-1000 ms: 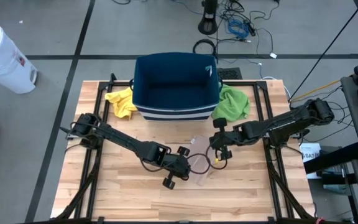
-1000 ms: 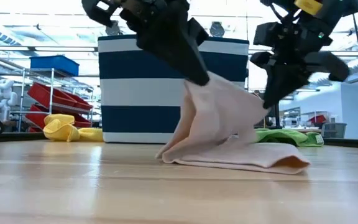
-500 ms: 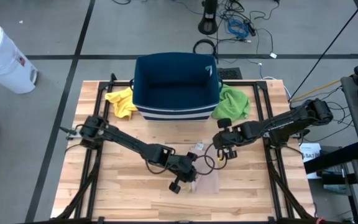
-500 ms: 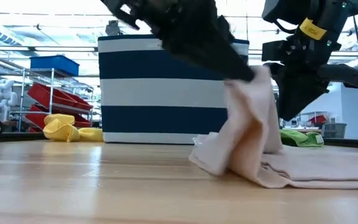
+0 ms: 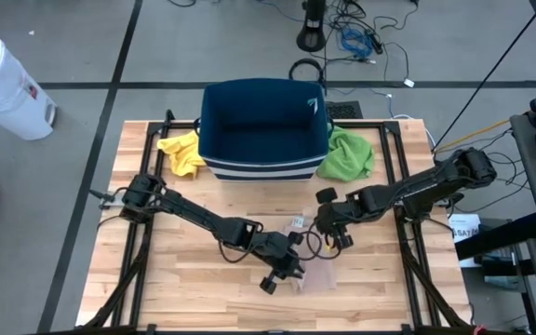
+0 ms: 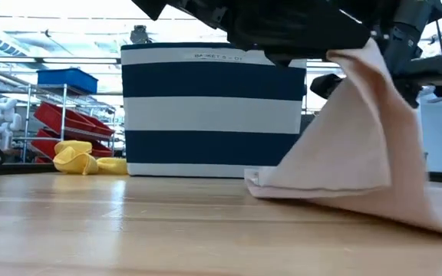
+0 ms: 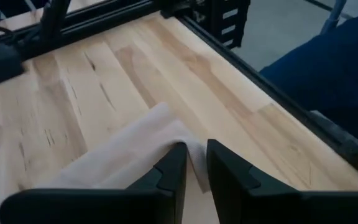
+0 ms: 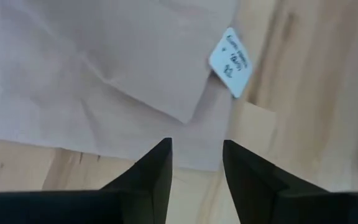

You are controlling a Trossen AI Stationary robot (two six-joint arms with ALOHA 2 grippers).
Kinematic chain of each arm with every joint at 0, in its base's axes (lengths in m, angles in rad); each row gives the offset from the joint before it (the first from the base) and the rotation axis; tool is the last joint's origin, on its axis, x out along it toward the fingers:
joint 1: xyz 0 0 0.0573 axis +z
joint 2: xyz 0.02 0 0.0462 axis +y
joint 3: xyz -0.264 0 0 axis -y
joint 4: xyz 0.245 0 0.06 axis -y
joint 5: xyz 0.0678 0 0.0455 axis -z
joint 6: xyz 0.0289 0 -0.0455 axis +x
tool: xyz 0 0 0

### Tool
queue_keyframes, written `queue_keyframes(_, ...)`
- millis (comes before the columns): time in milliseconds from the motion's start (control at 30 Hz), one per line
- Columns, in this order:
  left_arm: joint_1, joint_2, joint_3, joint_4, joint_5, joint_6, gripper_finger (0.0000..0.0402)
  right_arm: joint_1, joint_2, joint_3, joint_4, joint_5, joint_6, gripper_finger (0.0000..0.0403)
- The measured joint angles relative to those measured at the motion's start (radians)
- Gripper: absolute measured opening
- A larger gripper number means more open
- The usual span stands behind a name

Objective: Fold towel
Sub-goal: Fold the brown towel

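since a second ago, left gripper (image 5: 292,270) has carried its pinched corner of the beige towel (image 6: 359,165) farther across the table's (image 5: 184,270) near middle. right gripper (image 8: 194,165) hovers just above the towel, fingers parted, holding nothing. lower the corner gently, edges aligned.

Setting: robotics lab or test hall. Wooden bench (image 5: 184,279) framed by black metal rails, standing on a grey floor marked with dark lines. Loose cables (image 5: 361,42) and a black stand base (image 5: 312,37) lie on the floor at the far side; white bin (image 5: 3,84) at far left. Low view looks into a large open room: metal shelving with red bins (image 6: 64,123) and a blue crate (image 6: 66,79), bright ceiling lights, a white robot arm (image 6: 2,115) at left.
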Motion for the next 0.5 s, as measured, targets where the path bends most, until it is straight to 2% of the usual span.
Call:
queue_keyframes(267, 0.003, 0.005, 0.0, 0.007, -0.008, -0.003, 0.0071, 0.061, 0.102, 0.0, 0.039, 0.018, -0.078, 0.013)
queue_keyframes(500, 0.003, 0.005, 0.0, 0.01, -0.009, -0.003, 0.0071, 0.104, 0.145, 0.001, 0.152, 0.059, -0.122, 0.0111)
